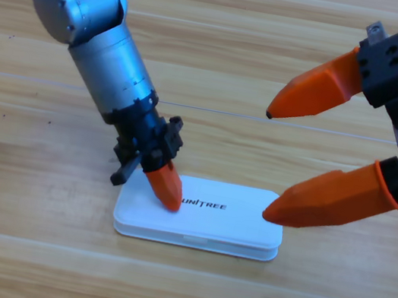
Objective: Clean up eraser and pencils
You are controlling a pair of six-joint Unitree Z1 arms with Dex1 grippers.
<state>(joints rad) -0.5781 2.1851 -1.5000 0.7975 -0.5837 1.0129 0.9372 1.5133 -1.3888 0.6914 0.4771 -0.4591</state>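
White and shut, the Unitree case lies on the wooden worktop under my left claw, whose orange tip presses on the lid's left end; its jaws look pressed together. My right claw hangs spread wide over the case's right end. Eraser and pencils are hidden from me.
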